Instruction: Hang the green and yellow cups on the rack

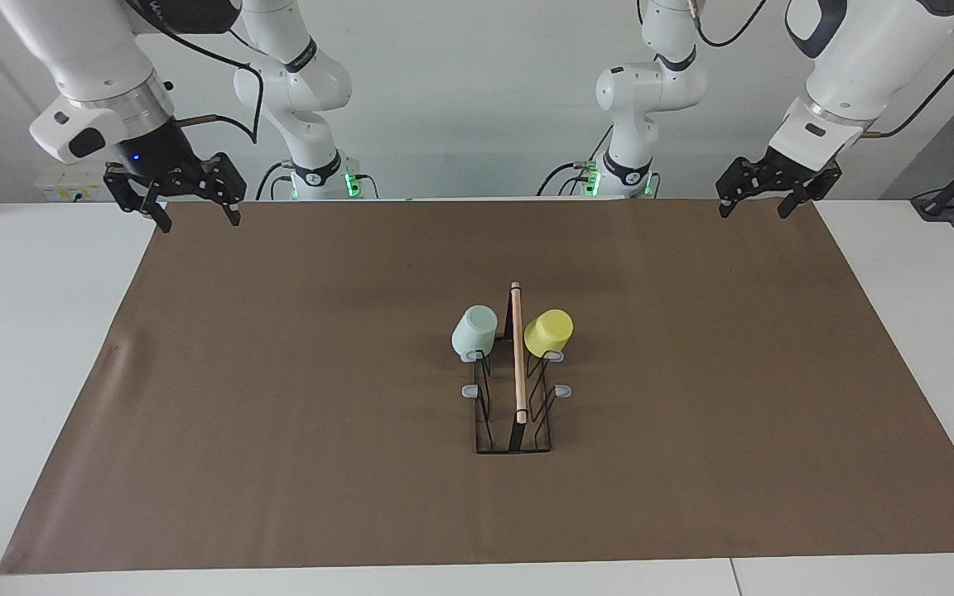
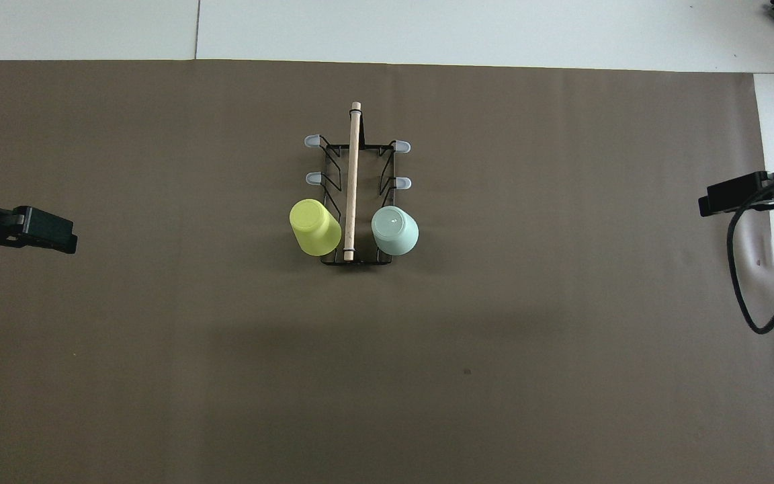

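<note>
Left gripper (image 1: 765, 201) raised, fingers apart; right gripper (image 1: 191, 210) likewise; left arm waiting, right arm still moving

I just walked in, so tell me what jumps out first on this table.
Mid-mat, a black wire rack carries a yellow cup and a mint green cup, hung upside down either side of its wooden handle, at its end nearest the robots. Both grippers, left and right, are open at the mat's sides, the right one still moving.

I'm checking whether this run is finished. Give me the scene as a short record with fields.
green cup: upside down on a rack prong, right arm's side
yellow cup: upside down on a rack prong, left arm's side
rack: mid-mat; four prongs free
left gripper: open, empty, waiting over the mat's edge
right gripper: open, empty, still moving over the mat's side edge
task: both cups look hung
</note>
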